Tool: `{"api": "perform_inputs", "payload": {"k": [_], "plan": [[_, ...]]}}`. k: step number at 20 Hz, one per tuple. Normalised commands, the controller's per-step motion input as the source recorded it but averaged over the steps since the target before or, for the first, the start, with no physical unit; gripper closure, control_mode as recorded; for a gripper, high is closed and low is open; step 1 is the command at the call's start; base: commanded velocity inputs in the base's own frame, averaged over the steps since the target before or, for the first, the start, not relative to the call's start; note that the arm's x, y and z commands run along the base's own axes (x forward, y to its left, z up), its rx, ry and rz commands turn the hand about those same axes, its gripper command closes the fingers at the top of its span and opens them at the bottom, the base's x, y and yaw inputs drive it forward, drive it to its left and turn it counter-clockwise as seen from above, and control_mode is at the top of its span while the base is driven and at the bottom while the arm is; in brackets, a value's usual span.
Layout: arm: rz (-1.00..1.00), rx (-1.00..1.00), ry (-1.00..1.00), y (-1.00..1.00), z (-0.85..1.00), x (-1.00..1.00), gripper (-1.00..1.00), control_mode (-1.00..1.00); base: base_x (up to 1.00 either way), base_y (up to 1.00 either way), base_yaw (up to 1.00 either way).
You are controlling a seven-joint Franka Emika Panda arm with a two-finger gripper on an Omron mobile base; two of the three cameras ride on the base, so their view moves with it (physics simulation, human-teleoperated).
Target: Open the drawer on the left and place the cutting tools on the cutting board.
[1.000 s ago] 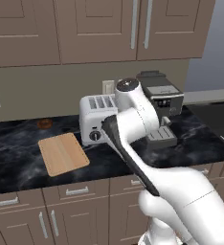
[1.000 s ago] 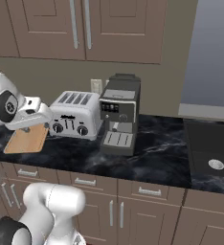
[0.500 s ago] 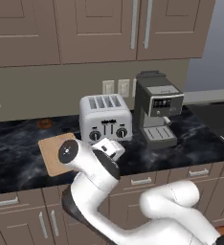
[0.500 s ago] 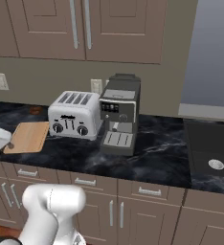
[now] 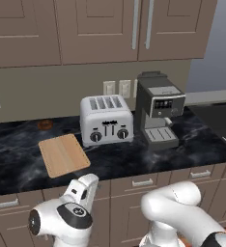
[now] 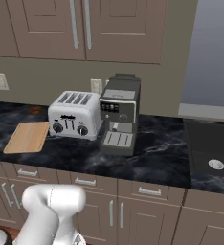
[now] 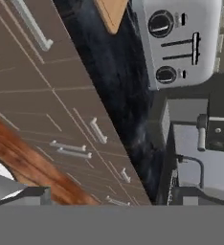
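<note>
While the gripper's state could not be told, the light-tan cutting board (image 5: 63,155) lay bare, left of the toaster (image 5: 106,119), near the counter's (image 5: 18,169) front edge.

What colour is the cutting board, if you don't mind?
Light tan wood; the cutting board shows best in the left base view.

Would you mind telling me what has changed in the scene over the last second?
The arm swung down from above the counter, in front of the toaster, to below the counter edge before the cabinet fronts. It took hold of nothing. The cutting board, toaster and coffee machine stayed put, and the drawers are closed as before.
</note>
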Motion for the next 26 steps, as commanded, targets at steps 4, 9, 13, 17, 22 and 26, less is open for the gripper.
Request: {"api": "perform_inputs", "payload": {"k": [4,9,13,17,22,26], "plan": [[0.18,-0.42,0.0,0.33,-0.96,0.03,-1.0,-1.0,0.0,0.0,0.0],[0.09,-0.17,0.0,0.51,-0.75,0.36,-1.0,-1.0,0.0,0.0,0.0],[0.05,0.0,0.0,0.59,-0.51,0.8,-1.0,-1.0,0.0,0.0,0.0],[0.07,0.0,0.0,0.47,-0.46,0.8,-1.0,-1.0,0.0,0.0,0.0],[0.12,-0.03,0.0,0.07,-0.62,0.49,-1.0,-1.0,0.0,0.0,0.0],[0.15,-0.13,-0.03,0.0,-0.55,0.46,-1.0,-1.0,0.0,0.0,0.0]]}}
